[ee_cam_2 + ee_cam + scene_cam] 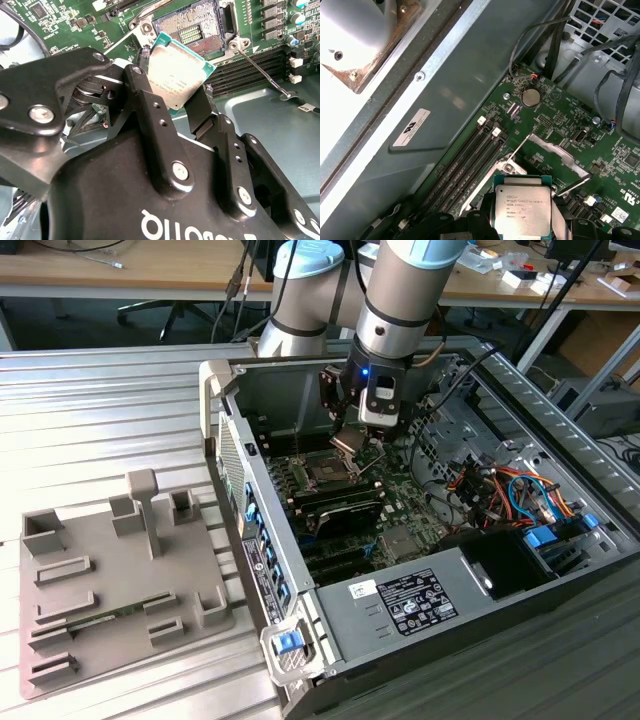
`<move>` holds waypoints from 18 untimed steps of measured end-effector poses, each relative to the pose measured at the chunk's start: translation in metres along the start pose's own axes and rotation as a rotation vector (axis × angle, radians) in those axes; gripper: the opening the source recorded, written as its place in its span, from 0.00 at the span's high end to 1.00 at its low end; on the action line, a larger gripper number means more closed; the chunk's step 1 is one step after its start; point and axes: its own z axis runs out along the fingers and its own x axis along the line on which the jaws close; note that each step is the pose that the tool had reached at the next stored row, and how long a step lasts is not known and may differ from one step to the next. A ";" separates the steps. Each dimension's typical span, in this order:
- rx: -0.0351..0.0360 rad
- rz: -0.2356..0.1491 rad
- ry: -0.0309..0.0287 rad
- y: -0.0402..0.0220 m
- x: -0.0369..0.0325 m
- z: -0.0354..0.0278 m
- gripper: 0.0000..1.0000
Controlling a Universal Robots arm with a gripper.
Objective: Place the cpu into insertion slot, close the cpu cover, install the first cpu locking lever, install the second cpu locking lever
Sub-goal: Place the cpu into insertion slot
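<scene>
Two black fingers [150, 110] grip the cpu [177, 75] by opposite edges, holding it tilted, raised near the uncovered insertion slot [192, 25].

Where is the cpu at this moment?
In the second wrist view the cpu sits clamped in the gripper, near the open insertion slot, not yet seated.

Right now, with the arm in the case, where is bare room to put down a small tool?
The ribbed table is bare beyond the grey fixture tray, and at the exterior view's lower right beside the case. Inside the case it is crowded: the gripper holds the cpu near the insertion slot, with cables nearby.
</scene>
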 end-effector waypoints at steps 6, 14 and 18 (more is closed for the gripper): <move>-0.0001 0.007 -0.0006 0.0000 0.0000 0.0000 0.45; -0.0004 0.017 -0.0015 0.0000 0.0000 0.0002 0.45; -0.0004 0.022 -0.0019 0.0000 0.0000 0.0003 0.45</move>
